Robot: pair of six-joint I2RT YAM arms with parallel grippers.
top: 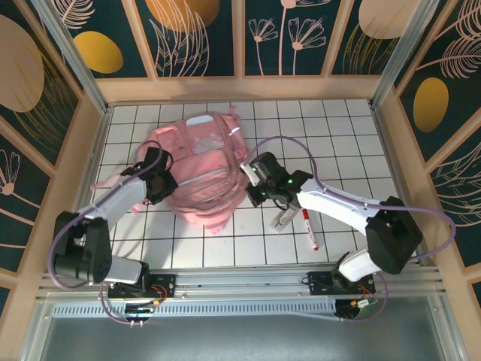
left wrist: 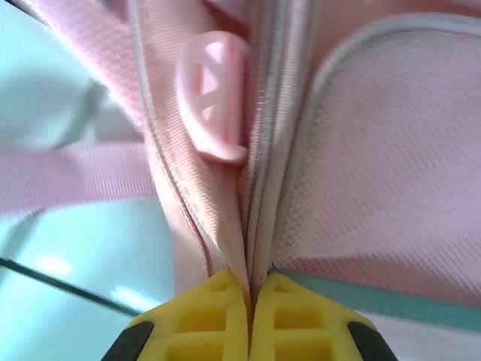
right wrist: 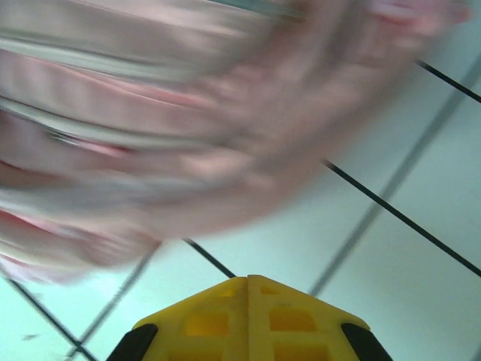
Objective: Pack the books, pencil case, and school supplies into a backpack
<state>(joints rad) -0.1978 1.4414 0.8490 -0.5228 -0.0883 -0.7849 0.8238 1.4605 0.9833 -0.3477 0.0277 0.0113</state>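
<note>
The pink backpack (top: 201, 162) lies flat in the middle of the tiled table. At its left side, my left gripper (top: 168, 183) is shut on a fold of the backpack's fabric along a zip seam (left wrist: 252, 226); the yellow fingertips (left wrist: 218, 301) pinch it, and a pink plastic buckle (left wrist: 214, 98) lies just beyond. My right gripper (top: 251, 186) is at the backpack's right edge, shut with nothing between its jaws (right wrist: 248, 280), and the blurred backpack (right wrist: 165, 135) is ahead of it. A white marker with a red cap (top: 309, 229) lies near the right arm. The books and pencil case are out of view.
A flat white item (top: 283, 219) lies partly under the right forearm beside the marker. A pink strap (top: 113, 183) trails left from the backpack. Wooden walls (top: 89, 150) bound the table on three sides, and the arm bases stand on the near rail (top: 240, 282).
</note>
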